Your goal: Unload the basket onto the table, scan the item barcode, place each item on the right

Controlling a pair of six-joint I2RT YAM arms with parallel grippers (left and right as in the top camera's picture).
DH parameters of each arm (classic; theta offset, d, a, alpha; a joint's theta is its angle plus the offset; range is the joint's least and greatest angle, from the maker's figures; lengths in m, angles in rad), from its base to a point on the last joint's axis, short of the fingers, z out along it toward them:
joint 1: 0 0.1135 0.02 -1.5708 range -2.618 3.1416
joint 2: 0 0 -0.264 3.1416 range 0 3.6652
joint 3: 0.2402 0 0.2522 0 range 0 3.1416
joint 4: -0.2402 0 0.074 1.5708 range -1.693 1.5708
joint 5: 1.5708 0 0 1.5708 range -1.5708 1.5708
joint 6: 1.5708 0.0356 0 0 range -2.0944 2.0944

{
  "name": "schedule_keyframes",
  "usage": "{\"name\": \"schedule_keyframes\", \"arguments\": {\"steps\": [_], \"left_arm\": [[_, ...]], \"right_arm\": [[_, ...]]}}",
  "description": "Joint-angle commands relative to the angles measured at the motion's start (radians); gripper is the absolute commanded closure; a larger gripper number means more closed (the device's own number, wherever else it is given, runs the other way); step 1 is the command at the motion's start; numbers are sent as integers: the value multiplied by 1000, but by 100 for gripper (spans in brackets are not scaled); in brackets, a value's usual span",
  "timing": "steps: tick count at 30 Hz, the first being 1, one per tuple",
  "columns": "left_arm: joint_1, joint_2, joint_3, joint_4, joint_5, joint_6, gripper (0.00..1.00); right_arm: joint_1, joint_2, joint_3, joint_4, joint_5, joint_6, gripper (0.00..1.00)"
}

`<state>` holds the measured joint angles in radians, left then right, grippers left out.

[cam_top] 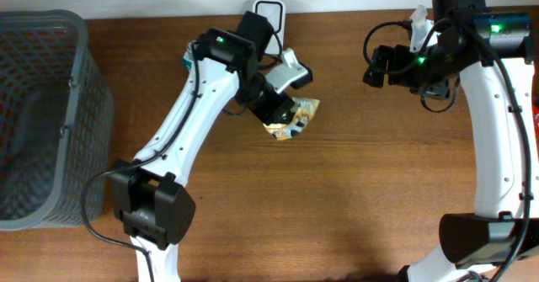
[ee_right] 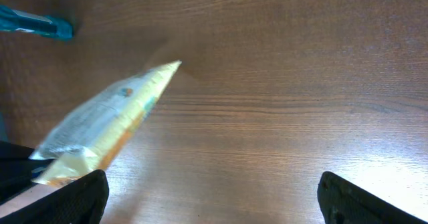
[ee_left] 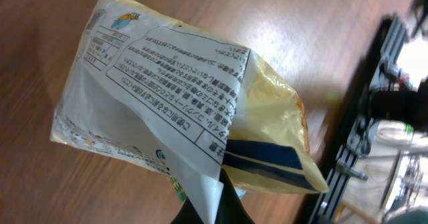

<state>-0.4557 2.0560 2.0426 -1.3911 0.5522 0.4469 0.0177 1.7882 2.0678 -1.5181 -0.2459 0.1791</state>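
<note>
Nearest the viewer, over the middle of the brown wooden tabletop [cam_top: 337, 198], the white left arm [cam_top: 198, 105] reaches away. Its jaws are clamped on one edge of a crinkled yellow-and-white plastic snack packet [ee_left: 167, 103]. The packet appears lifted clear of the wood and tilted, with its printed text panel facing the wrist camera. No barcode can be made out on the faces shown.

Beyond, to the right, the white right arm [cam_top: 493, 122] holds its jaws wide apart and empty, well apart from the packet. At the far edge sits a white device with a black-outlined square [cam_top: 268, 13], possibly the scanner, partly hidden by the left arm.

Risks, as judged:
- The thin edge grip may let the slack film slide or twist out during reorientation.
- Creases and glare may defeat a read.
- The code may end up turned away from the reader.
- The left wrist, working close to the device, may knock it.
</note>
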Motion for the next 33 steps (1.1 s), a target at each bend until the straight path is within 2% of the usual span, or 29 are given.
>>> {"name": "schedule_keyframes", "arguments": {"steps": [1, 2, 3, 5, 7, 8, 10, 12, 14, 15, 17, 18, 20, 22, 25, 28, 29, 31, 33], "left_arm": [[-6, 26, 3, -14, 56, 201, 100], [-6, 40, 3, -18, 40, 209, 76], [-6, 55, 3, -18, -9, 201, 1], [-6, 56, 5, -17, -132, 115, 1], [-5, 52, 65, -47, -358, -70, 1], [-5, 52, 94, -60, -397, -114, 1], [-2, 51, 216, -89, -411, -287, 12], [0, 51, 252, -84, -315, -425, 32], [-14, 71, 231, -119, -163, -444, 63], [-25, 79, 211, -135, -155, -444, 79], [-48, 94, 132, -132, -155, -478, 95], [-55, 101, 85, -114, -154, -507, 100], [-61, 112, 11, -56, -114, -533, 100], [-61, 131, -60, 48, 45, -533, 100], [-62, 154, -150, 133, 149, -537, 100], [-61, 156, -242, 206, 169, -536, 100], [-61, 156, -270, 241, 131, -536, 100], [-61, 156, -278, 250, -50, -549, 100], [-59, 156, -278, 250, -319, -648, 100]], "right_arm": [[8, 1, -3, 0, -5, -7, 1], [8, 1, -3, 0, -5, -7, 1], [8, 1, -3, 0, -5, -7, 1], [8, 1, -3, 0, -5, -7, 1], [8, 1, -3, 0, -5, -7, 1], [8, 1, -3, 0, -5, -7, 1], [8, 1, -3, 0, -5, -7, 1], [8, 1, -3, 0, -5, -7, 1], [8, 1, -3, 0, -5, -7, 1], [8, 1, -3, 0, -5, -7, 1], [8, 1, -3, 0, -5, -7, 1], [8, 1, -3, 0, -5, -7, 2], [8, 1, -3, 0, -5, -7, 1], [8, 1, -3, 0, -5, -7, 1], [8, 1, -3, 0, -5, -7, 1], [8, 1, -3, 0, -5, -7, 1], [8, 1, -3, 0, -5, -7, 1], [8, 1, -3, 0, -5, -7, 1], [8, 1, -3, 0, -5, -7, 1]]}}
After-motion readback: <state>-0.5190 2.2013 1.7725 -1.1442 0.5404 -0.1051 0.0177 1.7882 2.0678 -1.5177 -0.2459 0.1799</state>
